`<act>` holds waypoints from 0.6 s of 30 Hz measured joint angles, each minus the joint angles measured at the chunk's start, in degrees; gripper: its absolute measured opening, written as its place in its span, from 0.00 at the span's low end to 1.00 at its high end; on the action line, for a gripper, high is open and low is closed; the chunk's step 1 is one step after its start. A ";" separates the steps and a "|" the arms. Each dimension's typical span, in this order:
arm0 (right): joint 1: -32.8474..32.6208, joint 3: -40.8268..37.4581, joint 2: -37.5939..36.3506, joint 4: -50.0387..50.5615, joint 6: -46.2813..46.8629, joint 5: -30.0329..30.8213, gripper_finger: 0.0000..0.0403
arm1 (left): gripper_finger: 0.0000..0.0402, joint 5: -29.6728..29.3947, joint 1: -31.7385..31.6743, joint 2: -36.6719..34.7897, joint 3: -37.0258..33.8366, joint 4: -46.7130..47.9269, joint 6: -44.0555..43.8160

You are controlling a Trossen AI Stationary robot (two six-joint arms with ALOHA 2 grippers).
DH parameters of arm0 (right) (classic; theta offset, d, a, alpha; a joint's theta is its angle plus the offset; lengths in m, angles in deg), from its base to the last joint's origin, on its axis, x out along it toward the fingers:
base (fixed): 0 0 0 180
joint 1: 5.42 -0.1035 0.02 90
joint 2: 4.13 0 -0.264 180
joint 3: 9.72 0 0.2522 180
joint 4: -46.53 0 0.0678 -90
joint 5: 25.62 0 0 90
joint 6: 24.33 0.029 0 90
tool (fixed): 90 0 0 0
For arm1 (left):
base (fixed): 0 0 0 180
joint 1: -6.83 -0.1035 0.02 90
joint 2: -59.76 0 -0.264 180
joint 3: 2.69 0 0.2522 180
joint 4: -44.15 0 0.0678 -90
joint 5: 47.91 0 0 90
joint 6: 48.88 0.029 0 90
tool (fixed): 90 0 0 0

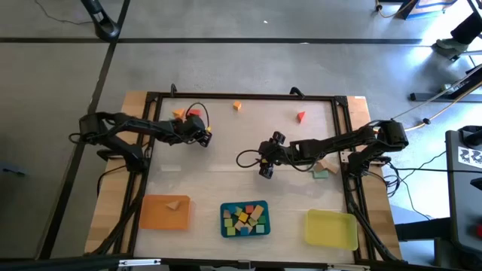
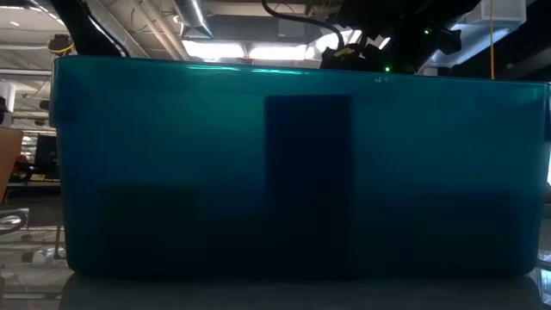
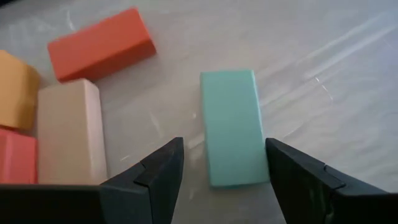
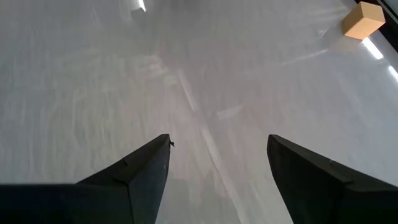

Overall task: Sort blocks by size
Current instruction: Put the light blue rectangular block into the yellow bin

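Observation:
My left gripper [image 1: 205, 138] hangs open at the table's far left, low over a group of blocks. In its wrist view the gripper [image 3: 224, 142] has one finger on each side of a mint block [image 3: 233, 127] that lies flat on the table, and neither finger visibly touches it. Beside that block lie a tan block [image 3: 68, 134], an orange-red block [image 3: 102, 43], an orange block [image 3: 15, 90] and a red block [image 3: 15, 155]. My right gripper [image 1: 267, 158] stands open over bare table near the middle [image 4: 219, 138].
An orange tray [image 1: 154, 218], a teal tray [image 1: 224, 218] with several blocks, and a yellow tray [image 1: 331, 228] line the near edge. Loose blocks: orange [image 1: 237, 105], red [image 1: 301, 116], tan [image 1: 324, 164], mint [image 1: 320, 174]. The teal tray's wall [image 2: 293, 172] fills the low view.

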State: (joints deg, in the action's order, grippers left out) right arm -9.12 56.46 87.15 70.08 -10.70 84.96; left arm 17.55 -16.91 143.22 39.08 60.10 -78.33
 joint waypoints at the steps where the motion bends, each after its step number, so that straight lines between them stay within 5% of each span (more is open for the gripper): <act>1: 0.00 0.00 0.00 -0.17 -0.06 -0.02 0.66 | 0.53 0.02 0.01 0.62 -0.24 -0.80 0.04; 5: 0.00 0.00 0.00 -0.32 -0.11 -0.01 0.66 | 0.50 0.69 0.02 2.45 -0.30 -2.62 1.61; 13: 0.00 0.00 0.00 -0.77 -0.46 -0.02 0.66 | 0.29 1.34 0.11 2.76 -0.30 -2.85 3.12; 18: -0.02 0.00 0.00 -0.79 -0.50 0.82 0.66 | 0.29 1.57 2.62 0.56 -0.32 -1.88 2.51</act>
State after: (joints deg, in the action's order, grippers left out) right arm -9.14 56.46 87.15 69.29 -11.21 85.78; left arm 19.12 -14.29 143.78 38.75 58.21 -75.82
